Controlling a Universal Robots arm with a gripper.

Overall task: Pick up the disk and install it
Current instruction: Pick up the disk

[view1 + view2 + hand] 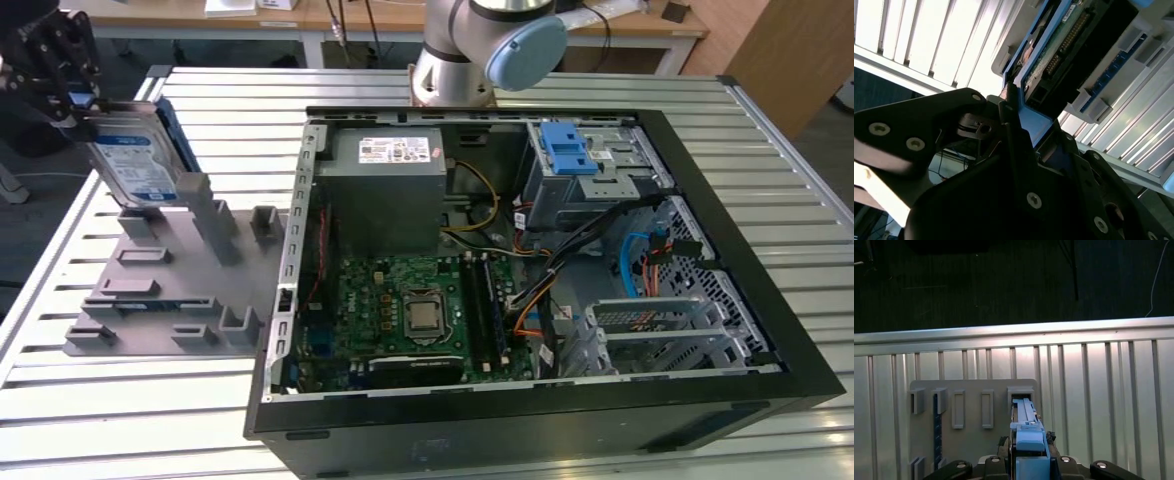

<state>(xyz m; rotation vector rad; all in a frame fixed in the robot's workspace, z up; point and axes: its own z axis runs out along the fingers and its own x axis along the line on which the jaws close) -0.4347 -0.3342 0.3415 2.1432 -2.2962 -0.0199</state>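
Disk [134, 165] stands on end right under the hand [78, 100]. Its long side runs straight down from the hand toward the gray holder [174, 270]. The hand is closed on the top end of the disk. In the first wrist view the blue frame [1028, 442] sits pinched in the hand. The disk's low end is at a slot in the holder, and I cannot tell if it is inside the slot or just above it. The open computer case [534, 410] lies on the bench [134, 420], well apart from the hand. Its drive bay [587, 165] is on the side of the case away from the hand.
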